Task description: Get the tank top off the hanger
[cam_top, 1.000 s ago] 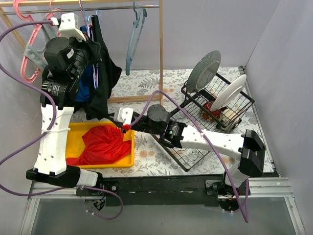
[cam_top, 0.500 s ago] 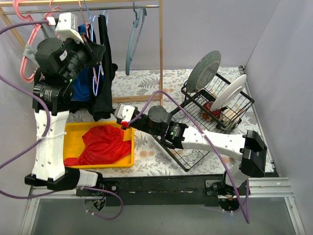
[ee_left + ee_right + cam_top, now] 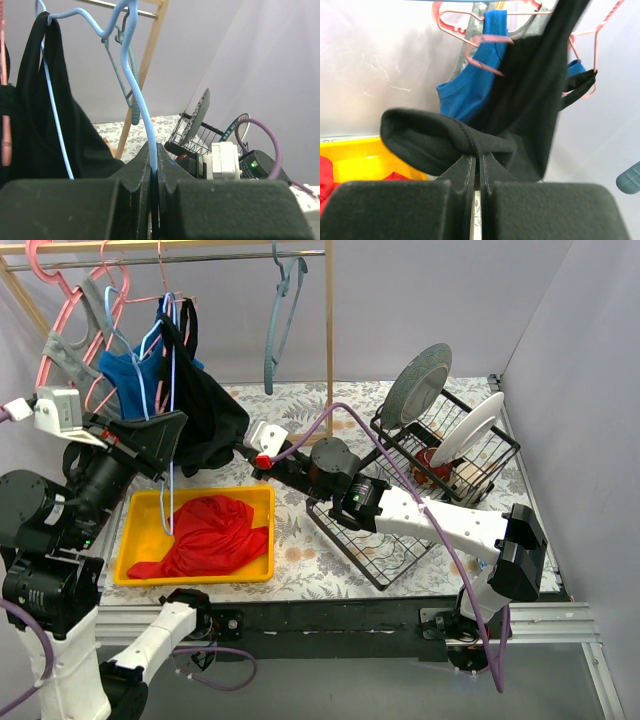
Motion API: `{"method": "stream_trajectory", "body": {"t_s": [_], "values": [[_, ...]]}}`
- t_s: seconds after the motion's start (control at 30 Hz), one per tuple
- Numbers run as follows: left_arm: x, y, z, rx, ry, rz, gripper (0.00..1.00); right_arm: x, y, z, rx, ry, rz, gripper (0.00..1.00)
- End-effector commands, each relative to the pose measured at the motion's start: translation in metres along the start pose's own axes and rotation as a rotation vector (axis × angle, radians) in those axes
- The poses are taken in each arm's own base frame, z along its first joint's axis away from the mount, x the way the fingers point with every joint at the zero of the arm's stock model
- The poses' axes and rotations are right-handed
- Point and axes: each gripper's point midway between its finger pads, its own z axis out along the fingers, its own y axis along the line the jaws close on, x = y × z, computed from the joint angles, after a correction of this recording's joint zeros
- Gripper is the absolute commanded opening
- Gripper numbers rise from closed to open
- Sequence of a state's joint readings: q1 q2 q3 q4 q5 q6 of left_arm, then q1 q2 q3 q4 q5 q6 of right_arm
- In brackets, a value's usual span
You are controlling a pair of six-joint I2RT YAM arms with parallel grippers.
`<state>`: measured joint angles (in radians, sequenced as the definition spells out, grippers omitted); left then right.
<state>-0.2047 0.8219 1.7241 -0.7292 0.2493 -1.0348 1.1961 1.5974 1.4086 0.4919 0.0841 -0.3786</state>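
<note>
A black tank top (image 3: 205, 405) hangs by one strap on a light blue hanger (image 3: 170, 390) below the rail. My left gripper (image 3: 168, 432) is shut on the hanger's blue wire (image 3: 145, 112), low on its right side. The black top (image 3: 45, 125) drapes over the hanger's left shoulder in the left wrist view. My right gripper (image 3: 243, 449) is shut on the hem of the black top (image 3: 470, 142) and holds it stretched to the right.
A blue tank top (image 3: 125, 380) hangs on a pink hanger (image 3: 75, 335) at the left. A teal hanger (image 3: 280, 310) hangs on the rail. A yellow tray (image 3: 255, 575) holds a red garment (image 3: 205, 535). A black dish rack (image 3: 445, 445) with plates stands at the right.
My left arm has moved slightly up and toward the front, pulling the blue hanger off the rail. My right gripper has moved up and right, still holding the black top's hem.
</note>
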Motion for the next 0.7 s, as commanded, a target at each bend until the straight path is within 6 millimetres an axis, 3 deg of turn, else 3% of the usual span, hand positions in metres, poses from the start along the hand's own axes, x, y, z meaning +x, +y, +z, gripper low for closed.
{"method": "stream_trajectory", "body": {"t_s": [0.0, 0.07, 0.1, 0.17, 0.23, 0.33, 0.47, 0.5, 0.67], "values": [[-0.019, -0.017, -0.01, 0.077, -0.088, 0.029, 0.0, -0.049, -0.023, 0.003, 0.054, -0.119, -0.003, 0.01], [-0.02, -0.025, -0.022, 0.101, -0.101, 0.038, 0.0, -0.059, -0.029, 0.002, 0.064, -0.137, -0.025, 0.01], [-0.02, -0.026, -0.026, 0.108, -0.105, 0.04, 0.0, -0.062, -0.029, 0.003, 0.057, -0.145, -0.035, 0.06], [-0.023, -0.035, -0.037, 0.142, -0.132, 0.056, 0.0, -0.071, -0.032, 0.007, 0.037, -0.167, -0.076, 0.23], [-0.023, -0.039, -0.042, 0.162, -0.133, 0.057, 0.0, -0.068, -0.031, 0.012, 0.0, -0.173, -0.094, 0.42], [-0.021, -0.052, -0.049, 0.234, -0.125, 0.057, 0.0, -0.068, -0.032, 0.018, -0.073, -0.172, -0.106, 0.52], [-0.014, -0.07, -0.059, 0.33, -0.097, 0.033, 0.0, -0.069, -0.027, 0.025, -0.124, -0.176, -0.125, 0.58], [-0.015, -0.071, -0.062, 0.334, -0.098, 0.033, 0.0, -0.058, -0.019, 0.029, -0.158, -0.145, -0.118, 0.59], [-0.016, -0.071, -0.068, 0.324, -0.096, 0.016, 0.0, -0.059, -0.005, 0.033, -0.229, -0.165, -0.092, 0.65]]}}
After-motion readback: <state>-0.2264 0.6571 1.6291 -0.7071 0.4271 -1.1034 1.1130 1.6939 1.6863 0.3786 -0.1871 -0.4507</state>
